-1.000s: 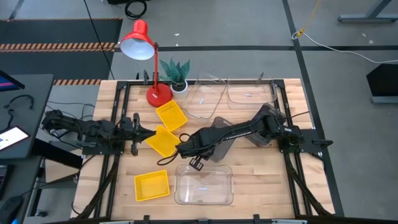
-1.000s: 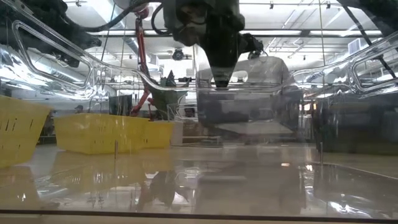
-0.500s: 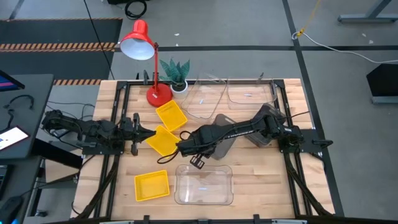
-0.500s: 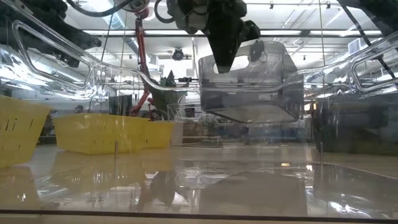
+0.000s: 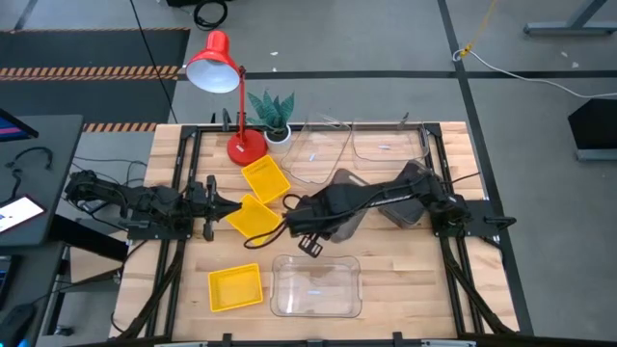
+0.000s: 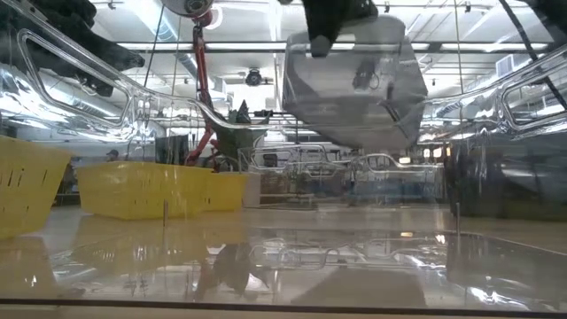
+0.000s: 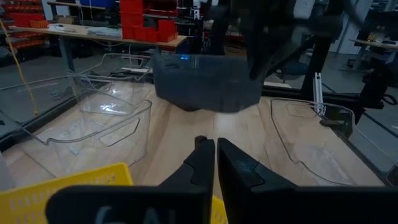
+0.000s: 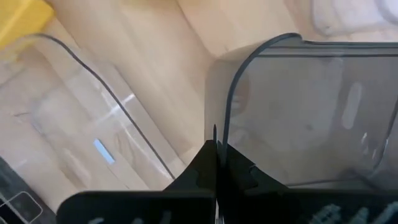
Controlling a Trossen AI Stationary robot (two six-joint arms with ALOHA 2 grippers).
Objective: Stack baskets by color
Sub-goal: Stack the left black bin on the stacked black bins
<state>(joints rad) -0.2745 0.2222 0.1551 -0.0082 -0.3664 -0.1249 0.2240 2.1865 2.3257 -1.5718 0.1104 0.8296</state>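
My right gripper (image 5: pixel 307 224) is over the middle of the table, shut on a dark grey basket (image 6: pixel 354 89) that hangs clear of the wood. Three yellow baskets (image 5: pixel 265 179) (image 5: pixel 253 219) (image 5: pixel 235 287) rest on their bottoms at the centre left. One clear basket (image 5: pixel 316 285) sits near the front edge. Two more clear baskets (image 5: pixel 318 154) (image 5: pixel 386 145) sit at the back. My left gripper (image 5: pixel 217 204) waits at the table's left beside the yellow baskets, shut and empty, pointing level. My right gripper pinches the top rim of one wall of the grey basket (image 8: pixel 225 118), one finger inside the wall and one outside. The fingers come from above, pointing down. The basket hangs tilted below them, its far side lower, clear of the table.
A red desk lamp (image 5: pixel 220 67) and a small green plant (image 5: pixel 273 114) stand at the back left. More dark grey plastic (image 5: pixel 407 210) lies under my right arm. Black frame rails (image 5: pixel 183 183) run along both table sides. Bare wood shows at the front right.
My right gripper has risen, drifting slightly toward the table's far right, still shut on the grey basket's rim. The basket has left the table and now hangs tilted from its held wall, well above the wood.
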